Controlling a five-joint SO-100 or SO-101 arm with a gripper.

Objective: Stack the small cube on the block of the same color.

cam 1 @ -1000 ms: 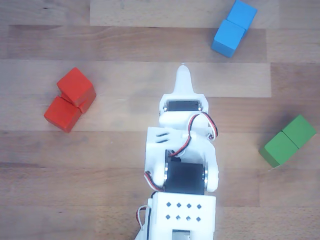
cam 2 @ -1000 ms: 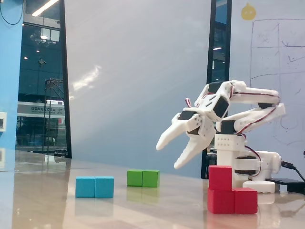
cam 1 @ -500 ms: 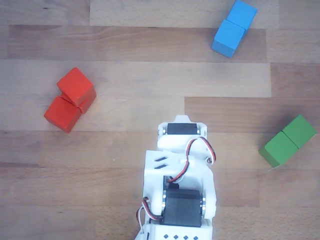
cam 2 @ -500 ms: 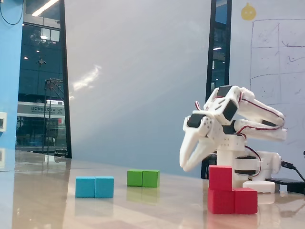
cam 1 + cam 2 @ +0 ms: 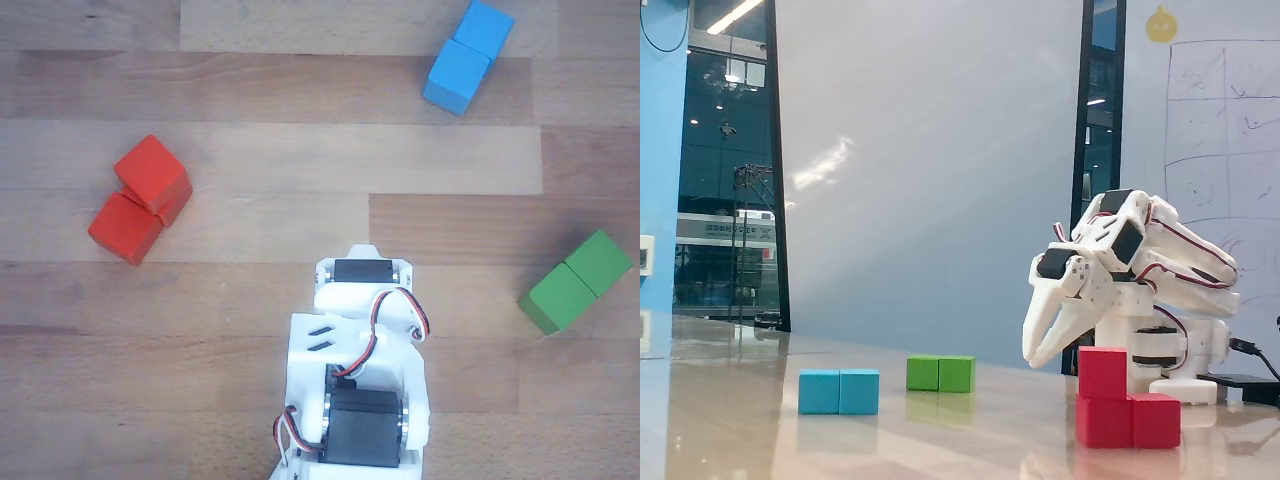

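Red-orange painted wood, by the look of it: the small cube (image 5: 1102,371) sits on top of one end of the block (image 5: 1128,420) in the fixed view, flush over its left half, so the stack reads as done. In the other view the pair lies at the left of the tabletop (image 5: 300,150), the small cube (image 5: 152,172) uppermost and the block (image 5: 125,227) showing beside and under it. I judge the cube light, rigid and smooth-faced, not fragile; it would slide if pinched on its edges, so two opposite flat side faces, taken squarely near mid-height, are the place to grasp, clear of the block below.

A little to the left in the fixed view, the gripper (image 5: 1032,355) hangs folded near the arm's base, apart from the stack, its fingers (image 5: 1055,325) drawn nearly together and carrying nothing. The blue and green blocks stand well apart.
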